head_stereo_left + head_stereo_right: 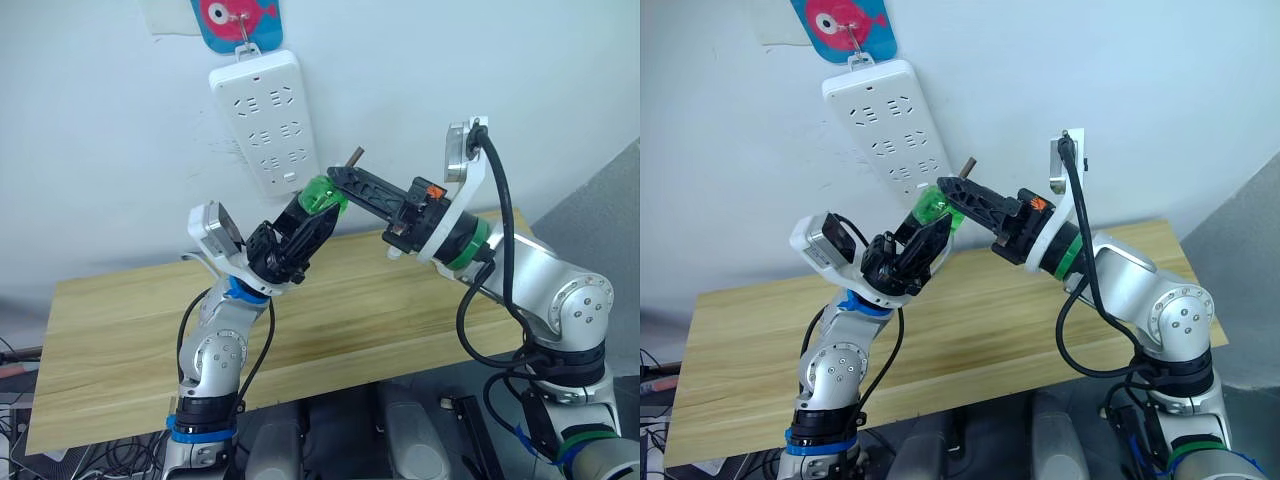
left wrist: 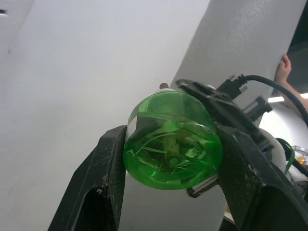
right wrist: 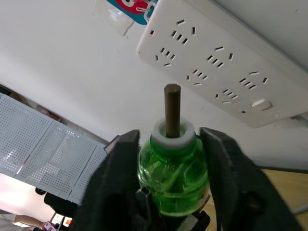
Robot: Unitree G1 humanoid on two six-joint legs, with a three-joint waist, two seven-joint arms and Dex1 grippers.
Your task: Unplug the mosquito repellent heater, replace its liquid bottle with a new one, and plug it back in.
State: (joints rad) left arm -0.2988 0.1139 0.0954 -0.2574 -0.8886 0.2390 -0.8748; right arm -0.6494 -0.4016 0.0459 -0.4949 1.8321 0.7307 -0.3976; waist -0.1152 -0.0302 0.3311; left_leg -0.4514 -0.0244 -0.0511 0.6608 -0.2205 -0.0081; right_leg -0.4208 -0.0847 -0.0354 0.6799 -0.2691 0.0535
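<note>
A green liquid bottle (image 1: 322, 195) with a white collar and a brown wick (image 3: 172, 108) is held in the air in front of the wall, just below the power strip. My left gripper (image 1: 312, 218) is shut on the bottle's body from below. My right gripper (image 1: 340, 184) comes in from the right, its fingers (image 3: 120, 168) closed on the same bottle (image 3: 173, 168) near its neck. In the left wrist view the round bottom of the bottle (image 2: 168, 139) sits between the two black fingers (image 2: 108, 163). The mosquito repellent heater is out of view.
A long white multi-socket power strip (image 1: 265, 120) hangs on the wall from a hook under a pink fish sticker (image 1: 238, 20). A wooden table (image 1: 130, 320) lies below both arms. A person's hand (image 2: 285, 65) shows at the edge of the left wrist view.
</note>
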